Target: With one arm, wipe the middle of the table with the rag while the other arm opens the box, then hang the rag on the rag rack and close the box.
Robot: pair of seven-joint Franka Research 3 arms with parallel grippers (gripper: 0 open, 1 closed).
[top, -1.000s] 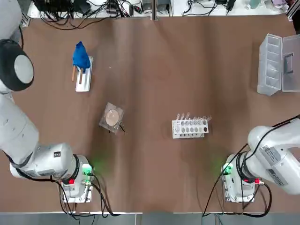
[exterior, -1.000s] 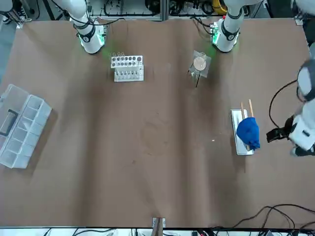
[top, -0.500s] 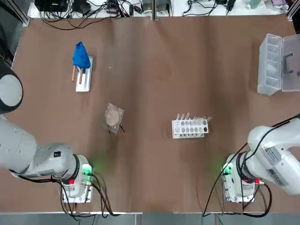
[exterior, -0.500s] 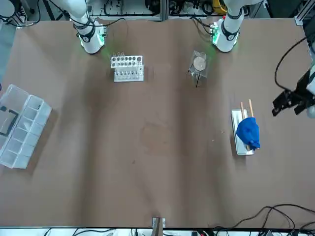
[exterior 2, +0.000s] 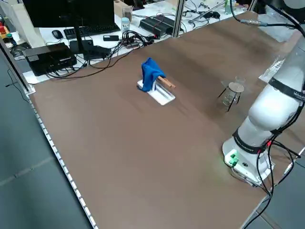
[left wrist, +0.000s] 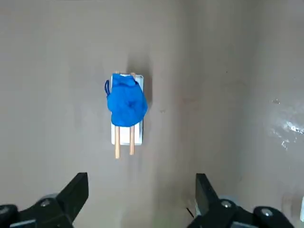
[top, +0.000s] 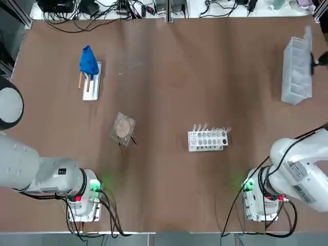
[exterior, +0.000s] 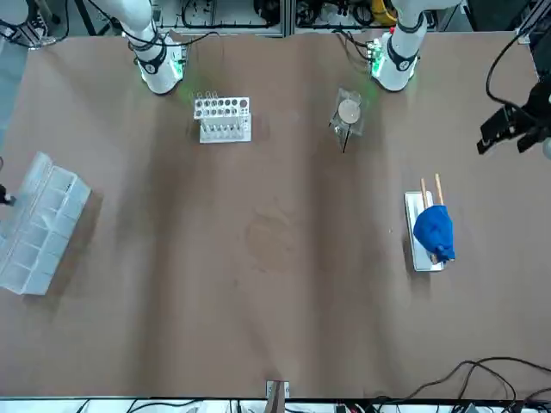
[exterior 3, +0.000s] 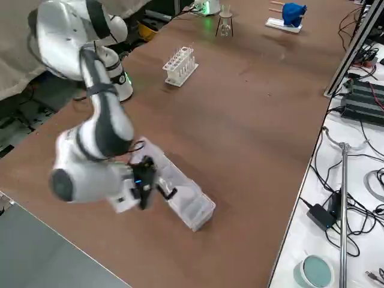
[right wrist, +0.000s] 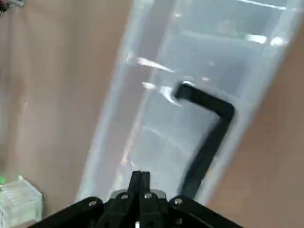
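The rag (top: 88,61) hangs draped over the rods of the rag rack (top: 91,83) at about 10 o'clock on the counter (top: 169,92) in the top view; the left hand (left wrist: 141,199) hovers above it, empty, fingers spread wide. The box (top: 297,69) sits at 2 o'clock, lid tilted partway up, the right hand (right wrist: 140,183) pinched shut by the lid edge near its black handle (right wrist: 206,133). Judged light, stiff and slick, that lid is best taken at the handle or rim; the soft rag needs no further grip.
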